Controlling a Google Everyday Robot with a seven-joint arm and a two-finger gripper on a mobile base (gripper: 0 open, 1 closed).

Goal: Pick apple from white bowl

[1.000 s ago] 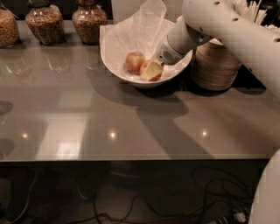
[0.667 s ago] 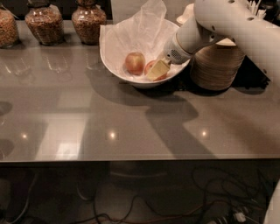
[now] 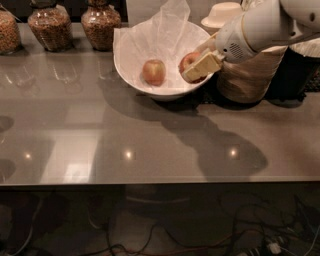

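Note:
The large white bowl (image 3: 131,70), lined with crinkled white tissue paper, stands at the back middle of the grey table. A paler apple (image 3: 154,72) with yellowish patches lies in its middle. My gripper (image 3: 194,69) reaches in from the upper right and is shut on the orange-red apple (image 3: 188,61), holding it just above the bowl's right inner side, near the rim. One beige finger (image 3: 202,66) crosses the front of the apple; the other is hidden behind it.
Three glass jars of grains (image 3: 46,26) stand along the back left. A stack of beige disposable bowls (image 3: 247,77) sits right of the white bowl, under my arm, with another beige bowl (image 3: 222,13) behind. The table's front edge (image 3: 150,183) runs across the lower frame.
My gripper has risen and moved right with the orange-red apple, from the bowl's bottom up toward its right rim. The paler apple has stayed put.

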